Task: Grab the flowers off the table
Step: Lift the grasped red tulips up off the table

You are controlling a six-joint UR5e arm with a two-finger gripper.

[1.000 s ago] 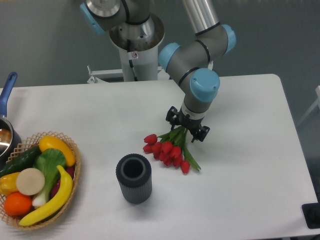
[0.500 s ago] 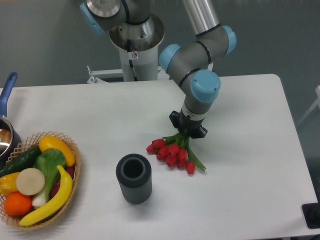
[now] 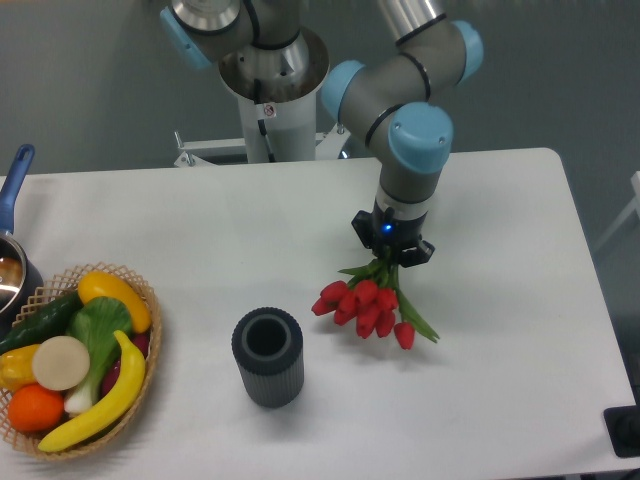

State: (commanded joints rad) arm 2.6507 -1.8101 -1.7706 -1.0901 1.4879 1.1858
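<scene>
Table [image 3: 500,200], white and smooth with rounded corners, lies under the claw [image 3: 390,262]. Left of the claw and lower stands a ribbed dark cylinder [image 3: 267,356]. The flowers [image 3: 367,305], glossy red buds on thin green stems, hang below the claw, shifted right since before. The arm points straight down, the claw closed on the stems.
</scene>
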